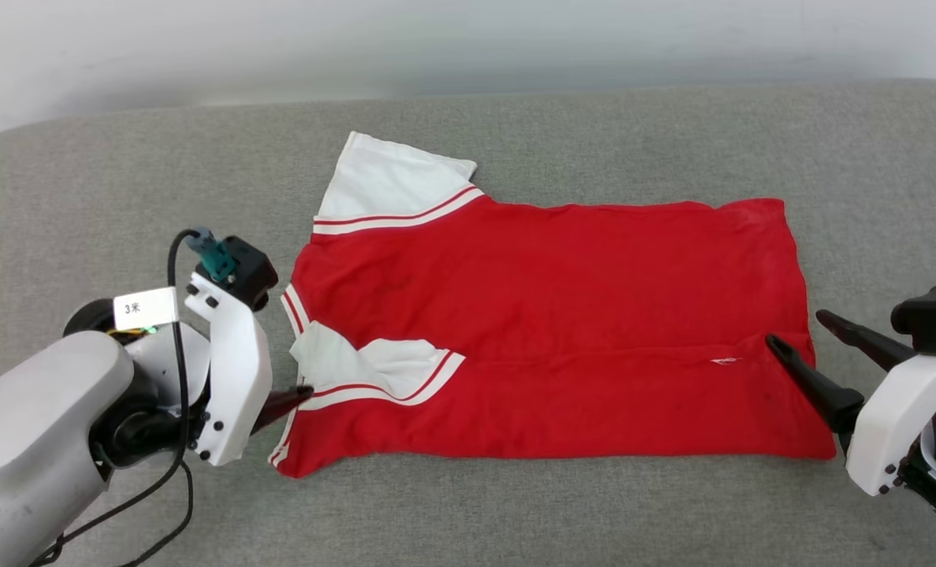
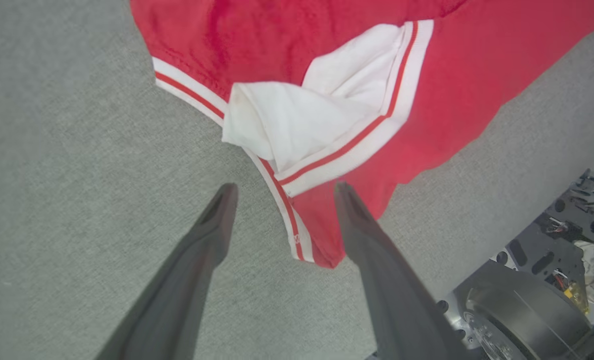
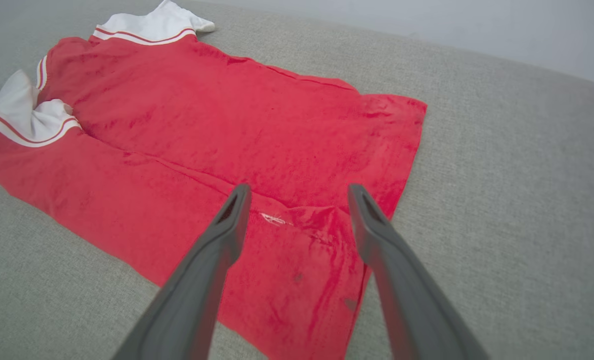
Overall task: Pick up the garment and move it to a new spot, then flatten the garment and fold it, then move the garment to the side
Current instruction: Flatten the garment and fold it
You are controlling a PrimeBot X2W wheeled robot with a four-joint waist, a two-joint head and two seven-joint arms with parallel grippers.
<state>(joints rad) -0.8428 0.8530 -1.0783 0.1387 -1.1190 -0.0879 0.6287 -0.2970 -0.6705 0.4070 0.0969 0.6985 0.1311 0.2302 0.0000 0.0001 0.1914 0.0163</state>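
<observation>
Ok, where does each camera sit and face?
Head view: on the head, looking down at the garment on the cushion, left gripper and right gripper flanking.
Left wrist view: on that wrist, along its open fingers at the crumpled white sleeve.
Right wrist view: on that wrist, along its fingers over the hem.
Shared: that sleeve.
</observation>
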